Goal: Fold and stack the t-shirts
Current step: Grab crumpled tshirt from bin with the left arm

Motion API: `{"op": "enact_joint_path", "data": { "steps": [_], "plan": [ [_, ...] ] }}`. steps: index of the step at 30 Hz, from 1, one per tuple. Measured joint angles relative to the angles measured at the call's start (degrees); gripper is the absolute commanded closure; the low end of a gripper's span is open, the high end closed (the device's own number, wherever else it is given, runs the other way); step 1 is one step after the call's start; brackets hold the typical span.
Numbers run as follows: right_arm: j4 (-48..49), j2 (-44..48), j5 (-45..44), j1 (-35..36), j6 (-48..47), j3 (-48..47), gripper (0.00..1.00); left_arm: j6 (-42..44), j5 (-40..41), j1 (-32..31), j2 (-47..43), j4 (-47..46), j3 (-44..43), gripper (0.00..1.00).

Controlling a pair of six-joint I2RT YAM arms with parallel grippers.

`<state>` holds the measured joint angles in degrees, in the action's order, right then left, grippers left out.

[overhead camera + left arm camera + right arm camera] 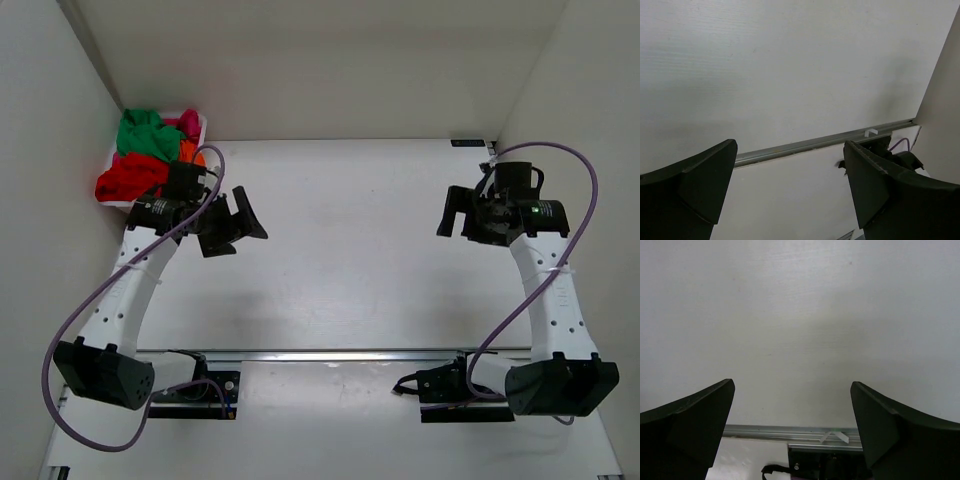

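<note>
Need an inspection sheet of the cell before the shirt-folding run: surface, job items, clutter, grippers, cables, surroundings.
Surface: white table, middle bare; metal rail along the near edge.
Job's things: shirts heaped in a white basket at the far left corner: green shirt on top, red shirt at the near side, pink shirt at the back. None laid out or folded.
Clutter: nothing seen.
Grippers: left gripper beside the basket, fingers open, empty; right gripper over the table's right side, fingers open, empty.
Cables: left cable and right cable, purple, loop off the arms; the left one arcs close to the basket.
Surroundings: white walls on three sides.
</note>
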<state>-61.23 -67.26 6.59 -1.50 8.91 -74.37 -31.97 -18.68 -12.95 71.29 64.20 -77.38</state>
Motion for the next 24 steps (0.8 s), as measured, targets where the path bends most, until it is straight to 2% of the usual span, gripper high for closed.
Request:
{"op": "enact_joint_path", "data": {
  "steps": [5, 8, 13, 17, 19, 23, 24],
  "plan": [
    [2.49, -0.98, 0.39, 3.10, -2.10, -5.70, 0.01, -0.02, -1.70, 1.97, 0.02, -2.16, -0.07, 0.01],
    [6.69, 1.60, 3.80, 3.10, -3.67, -5.79, 0.01, -0.02, -1.44, 2.14, -0.39, -4.79, -1.36, 0.01],
    [15.91, 10.64, 9.01, -4.48, -2.58, -3.91, 0.00, -0.02, 2.86, 0.87, -6.97, -14.38, -2.29, 0.01],
    [16.06, 8.15, 8.20, -4.52, -1.03, -12.22, 0.01, 2.38, 9.38, 2.95, -11.34, -16.44, -6.19, 0.02],
    [16.87, 5.53, 6.82, -2.14, -1.25, -14.01, 0.01, 5.27, 12.81, 3.10, -9.14, -15.45, -11.61, 0.02],
    [14.91, 0.94, 6.01, -0.44, -1.14, -11.69, 0.01, 9.25, 18.99, 4.33, -1.01, -15.54, -19.52, 0.02],
    [14.19, -0.70, 5.44, -0.44, -1.03, -10.40, 0.05, 9.46, 19.91, 5.70, 1.49, -16.00, -20.37, 0.01]
  ]
}}
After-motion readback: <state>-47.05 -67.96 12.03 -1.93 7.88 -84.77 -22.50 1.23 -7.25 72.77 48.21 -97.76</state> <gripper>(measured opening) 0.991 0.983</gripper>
